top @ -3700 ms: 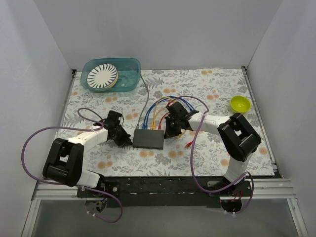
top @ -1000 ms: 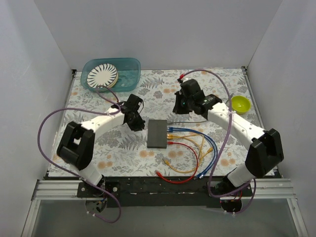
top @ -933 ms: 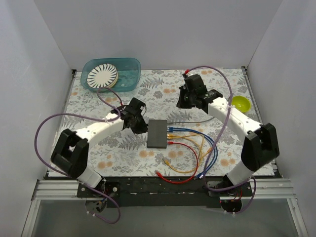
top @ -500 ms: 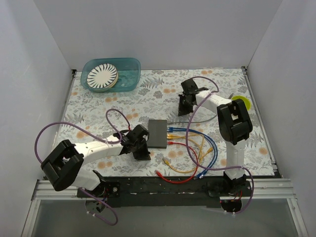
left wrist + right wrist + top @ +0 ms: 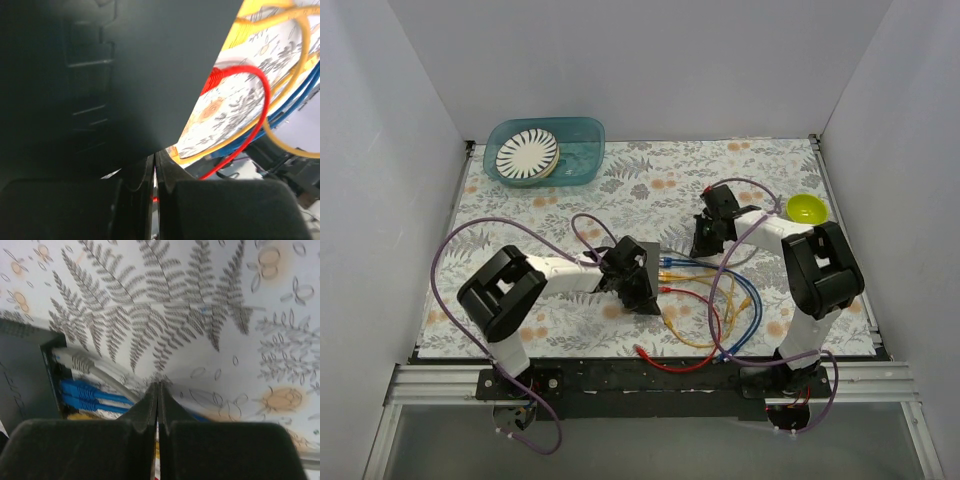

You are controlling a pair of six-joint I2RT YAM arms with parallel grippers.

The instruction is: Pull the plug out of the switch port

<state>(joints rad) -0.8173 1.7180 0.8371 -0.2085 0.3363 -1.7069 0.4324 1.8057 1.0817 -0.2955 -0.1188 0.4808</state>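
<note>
The flat black switch point(image 5: 651, 262) lies mid-table with its sockets facing right. Grey, blue, yellow and red cables point(image 5: 712, 292) are plugged into that edge. My left gripper point(image 5: 640, 293) is shut and lies over the switch's near part; in the left wrist view the switch point(image 5: 125, 65) fills the upper left above the shut left gripper point(image 5: 154, 162), with a red plug point(image 5: 214, 83) at its edge. My right gripper point(image 5: 701, 248) is shut and empty, just right of the sockets. The right wrist view shows the right gripper point(image 5: 158, 388) over the mat beside the grey plug point(image 5: 75, 361) and blue plugs point(image 5: 82, 390).
A teal basin point(image 5: 582, 160) holding a striped white plate point(image 5: 527, 153) stands at the back left. A yellow-green bowl point(image 5: 806, 210) sits at the right. Loose cable loops point(image 5: 690, 335) spread toward the front edge. White walls enclose three sides.
My left gripper swung from the switch's far-left side round its front and now lies over it. My right gripper came down from the back toward the socket side. The switch was turned a quarter turn, then stayed put.
</note>
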